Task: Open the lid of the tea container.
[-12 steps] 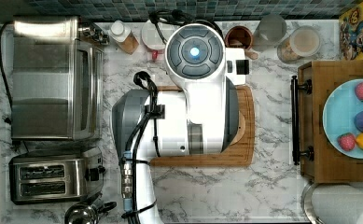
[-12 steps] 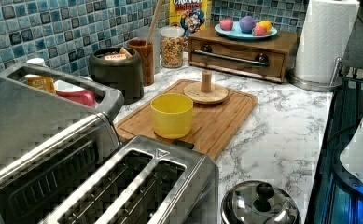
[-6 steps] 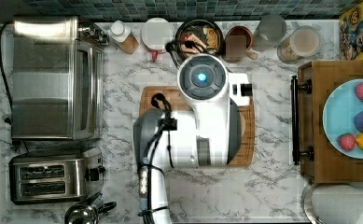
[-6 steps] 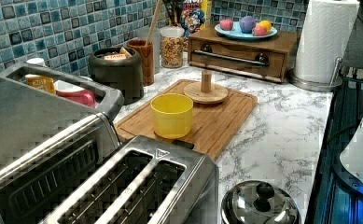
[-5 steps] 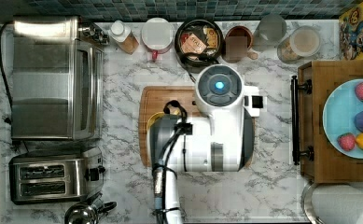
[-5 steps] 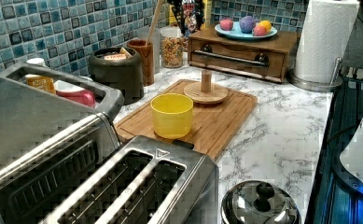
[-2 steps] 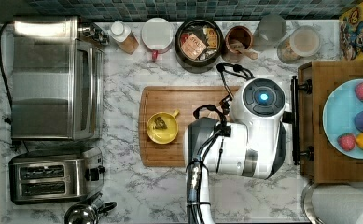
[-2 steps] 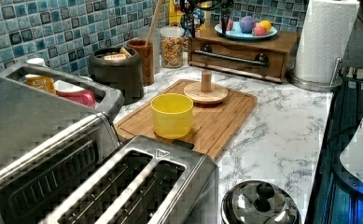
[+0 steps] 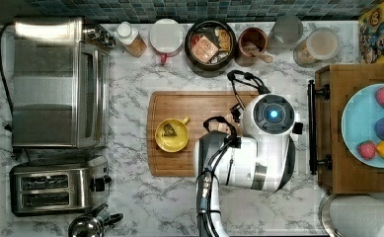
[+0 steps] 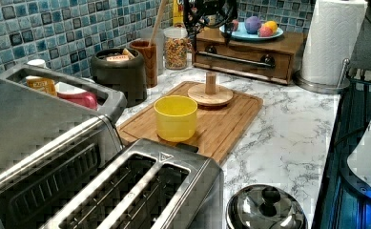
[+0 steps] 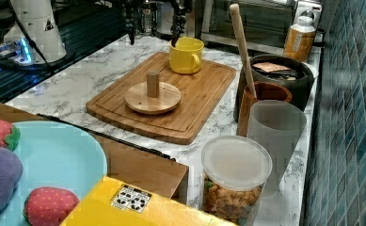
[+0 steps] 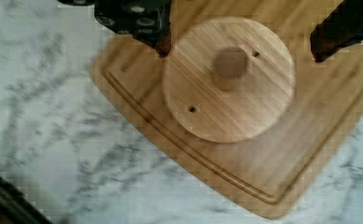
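Hovering open tool [image 12: 237, 44] above lid [image 12: 229, 78]

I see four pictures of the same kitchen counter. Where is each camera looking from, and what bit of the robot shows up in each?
Top view: overhead, looking straight down at the counter; the white arm covers part of the cutting board.
Left view: low by the toaster, facing the fruit plate; the end effector hangs above.
Right view: from the fruit plate's end, looking back.
Wrist view: on the arm, looking down at the wooden lid, end effector open.
All share the board.

tea container [image 9: 210, 47] flanked close by white-topped jar [image 9: 166, 37], brown cup [image 9: 251, 47]; open above, cutting board [image 9: 194, 106] side free
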`<action>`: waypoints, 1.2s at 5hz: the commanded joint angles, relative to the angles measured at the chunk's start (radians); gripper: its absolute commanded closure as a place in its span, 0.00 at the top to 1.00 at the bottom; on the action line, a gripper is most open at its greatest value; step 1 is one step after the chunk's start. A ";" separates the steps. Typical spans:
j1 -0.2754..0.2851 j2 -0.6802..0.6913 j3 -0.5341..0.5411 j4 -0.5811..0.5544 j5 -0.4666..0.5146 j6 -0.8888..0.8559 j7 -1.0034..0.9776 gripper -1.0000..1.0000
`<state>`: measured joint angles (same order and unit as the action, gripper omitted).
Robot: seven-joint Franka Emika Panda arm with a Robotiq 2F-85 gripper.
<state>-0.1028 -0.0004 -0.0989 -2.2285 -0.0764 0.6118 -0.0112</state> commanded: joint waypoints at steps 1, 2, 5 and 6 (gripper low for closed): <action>-0.053 0.090 0.061 -0.036 0.006 0.084 0.008 1.00; -0.060 0.137 0.060 -0.001 0.000 0.081 0.026 1.00; -0.068 0.167 0.064 -0.044 0.019 0.195 -0.035 1.00; -0.077 0.205 0.066 -0.018 0.042 0.156 -0.052 1.00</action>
<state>-0.1671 0.2086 -0.0397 -2.2500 -0.0706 0.7656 -0.0142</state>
